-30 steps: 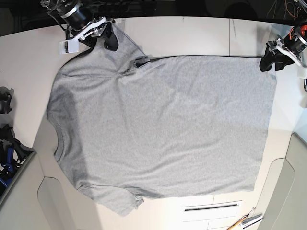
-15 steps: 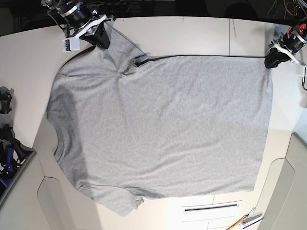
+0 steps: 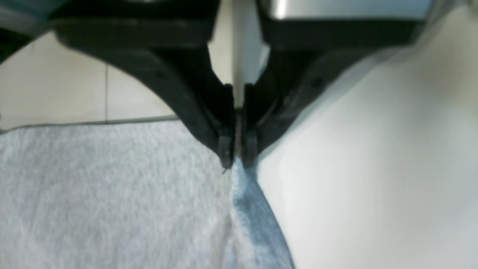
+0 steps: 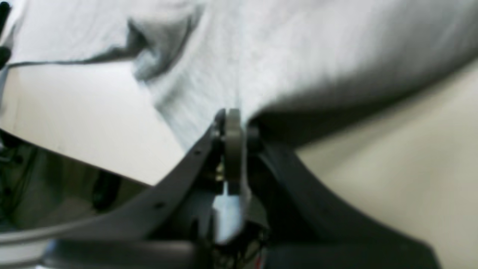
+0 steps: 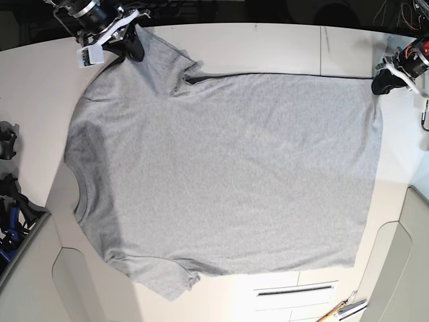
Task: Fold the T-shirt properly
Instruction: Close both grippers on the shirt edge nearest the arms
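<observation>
The heather-grey T-shirt (image 5: pixel 228 174) lies spread flat on the table with its plain side up; no lettering shows. Its neck (image 5: pixel 79 191) points left and its hem runs down the right. My right gripper (image 5: pixel 136 47) is at the far left, shut on the far sleeve's edge; the right wrist view shows its jaws pinching grey fabric (image 4: pixel 231 123). My left gripper (image 5: pixel 379 83) is at the far right, shut on the far hem corner, which the left wrist view shows clamped between the jaws (image 3: pixel 238 158).
Dark clamps and blue tools (image 5: pixel 10 201) sit at the table's left edge. A slotted panel (image 5: pixel 295 290) and hand tools (image 5: pixel 343 310) lie at the near right. The table's far edge (image 5: pixel 268 25) runs just behind both grippers.
My right gripper has pulled back toward the far edge with the cloth. The far sleeve and far side edge are now drawn straighter, and the fold by the armpit remains.
</observation>
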You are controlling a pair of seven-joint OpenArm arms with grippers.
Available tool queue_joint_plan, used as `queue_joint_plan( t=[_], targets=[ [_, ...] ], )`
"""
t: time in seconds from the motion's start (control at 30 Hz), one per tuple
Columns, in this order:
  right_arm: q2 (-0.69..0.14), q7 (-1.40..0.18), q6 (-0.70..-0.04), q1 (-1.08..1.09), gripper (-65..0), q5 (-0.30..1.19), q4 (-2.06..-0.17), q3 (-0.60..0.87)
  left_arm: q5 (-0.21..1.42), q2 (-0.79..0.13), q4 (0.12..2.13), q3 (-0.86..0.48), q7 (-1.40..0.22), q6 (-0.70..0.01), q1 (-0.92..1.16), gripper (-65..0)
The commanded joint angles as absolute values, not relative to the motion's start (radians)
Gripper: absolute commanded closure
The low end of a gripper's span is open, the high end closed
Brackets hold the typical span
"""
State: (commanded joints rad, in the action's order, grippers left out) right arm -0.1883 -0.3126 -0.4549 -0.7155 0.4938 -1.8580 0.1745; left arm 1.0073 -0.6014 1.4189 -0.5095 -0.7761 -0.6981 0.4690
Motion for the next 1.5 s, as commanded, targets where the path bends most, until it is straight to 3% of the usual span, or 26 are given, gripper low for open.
queue_joint_plan(
  t=[0.37,0.6,0.83,1.2,1.5],
  targets=[
    [-0.187,-0.334,-0.476,-0.776,0.0,0.569,-2.023,0.267,1.065,-0.601,1.583,-0.589,-0.809,-0.698,0.511,0.0],
    [-0.188,-0.343,-0.476,-0.63,0.0,0.534,-2.015,0.294,0.923,-0.601,1.583,-0.603,-0.693,-0.698,0.43,0.0],
    [-0.188,-0.451,-0.499,-0.404,0.0,0.512,-1.871,0.294,0.827,-0.601,1.526,-0.556,-0.646,-0.698,0.321,0.0],
    [-0.188,-0.493,-0.532,-0.047,0.0,0.502,-1.572,0.294,0.725,-0.601,1.425,-0.461,-0.579,-0.698,0.137,0.0],
    [-0.187,-0.535,-0.537,0.186,0.0,0.477,-1.308,0.292,0.609,-0.592,1.264,-0.311,-0.471,-0.698,-0.034,0.0]
  ],
)
